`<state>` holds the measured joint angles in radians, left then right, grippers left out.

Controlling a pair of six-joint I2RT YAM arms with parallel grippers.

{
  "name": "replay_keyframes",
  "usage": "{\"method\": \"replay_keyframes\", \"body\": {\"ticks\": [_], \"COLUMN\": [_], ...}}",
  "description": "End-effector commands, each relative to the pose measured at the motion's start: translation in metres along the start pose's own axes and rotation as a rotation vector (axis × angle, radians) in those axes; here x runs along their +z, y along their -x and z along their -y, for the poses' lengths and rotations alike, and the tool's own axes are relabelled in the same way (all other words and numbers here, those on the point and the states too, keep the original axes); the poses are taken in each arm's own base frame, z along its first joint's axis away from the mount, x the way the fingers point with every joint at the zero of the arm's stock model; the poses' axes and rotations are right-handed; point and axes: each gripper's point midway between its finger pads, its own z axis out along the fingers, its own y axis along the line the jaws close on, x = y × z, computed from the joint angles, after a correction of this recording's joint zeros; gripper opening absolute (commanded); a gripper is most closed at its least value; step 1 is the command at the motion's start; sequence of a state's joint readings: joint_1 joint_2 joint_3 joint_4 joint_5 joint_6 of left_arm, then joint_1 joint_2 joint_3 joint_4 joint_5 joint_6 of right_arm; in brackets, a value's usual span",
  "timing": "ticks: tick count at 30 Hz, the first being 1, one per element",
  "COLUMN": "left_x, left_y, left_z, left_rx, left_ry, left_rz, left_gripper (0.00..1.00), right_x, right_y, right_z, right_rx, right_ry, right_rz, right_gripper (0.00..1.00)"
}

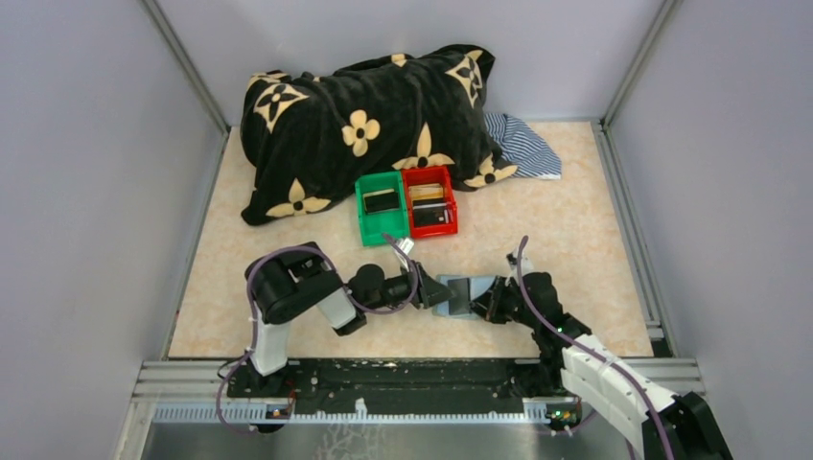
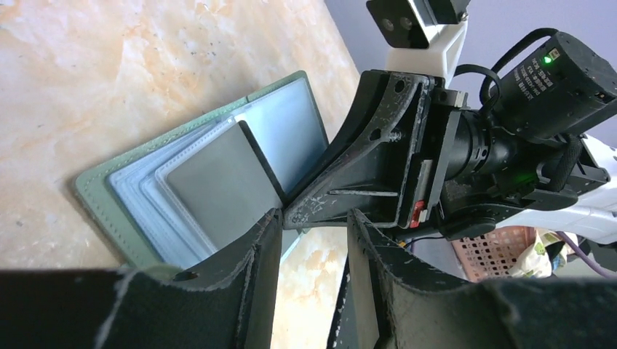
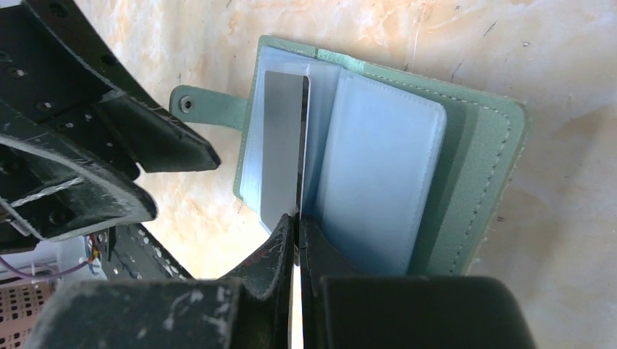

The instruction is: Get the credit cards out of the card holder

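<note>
The left gripper (image 1: pixel 443 293) has its jaws partly apart and grips nothing, just at the left edge of the card holder (image 3: pixel 473 167). The holder lies open on the table (image 1: pixel 575 240), near middle. The right gripper (image 3: pixel 297 225) is closed tightly on the edge of a grey card (image 3: pixel 282 145) inside it.

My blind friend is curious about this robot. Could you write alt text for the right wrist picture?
The right gripper is pinched shut on the edge of a grey card sticking out of an open green card holder lying on a marbled beige table. The left gripper hovers open at the left, beside the holder's snap tab.
</note>
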<state>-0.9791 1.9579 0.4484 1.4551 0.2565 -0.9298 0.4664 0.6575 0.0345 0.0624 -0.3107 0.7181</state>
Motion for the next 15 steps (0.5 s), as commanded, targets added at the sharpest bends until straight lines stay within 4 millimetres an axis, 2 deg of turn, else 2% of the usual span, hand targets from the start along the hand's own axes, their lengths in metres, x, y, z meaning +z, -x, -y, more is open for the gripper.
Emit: {"method": "replay_keyframes", "body": {"ticks": [1, 7, 15], "left_x": [0.006, -0.002, -0.007], "left_y": [-0.004, -0.025, -0.03], "left_z": [-0.001, -0.033, -0.044], "left_rx": [-0.025, -0.103, -0.127], "left_ry": [-0.049, 0.058, 0.095], "left_rz": [-0.005, -0.043, -0.052], "left_gripper": [0.45, 0.43, 0.43], "right_x": [0.0, -0.001, 0.0], "right_y": [0.017, 0.018, 0.017], "right_z": [-0.017, -0.015, -0.014], "right_rx": [-0.036, -0.039, -0.033], "right_ry": [0.05, 0.038, 0.036], "right_rz": [0.039, 0.047, 0.041], "right_gripper": [0.0, 0.0, 0.0]}}
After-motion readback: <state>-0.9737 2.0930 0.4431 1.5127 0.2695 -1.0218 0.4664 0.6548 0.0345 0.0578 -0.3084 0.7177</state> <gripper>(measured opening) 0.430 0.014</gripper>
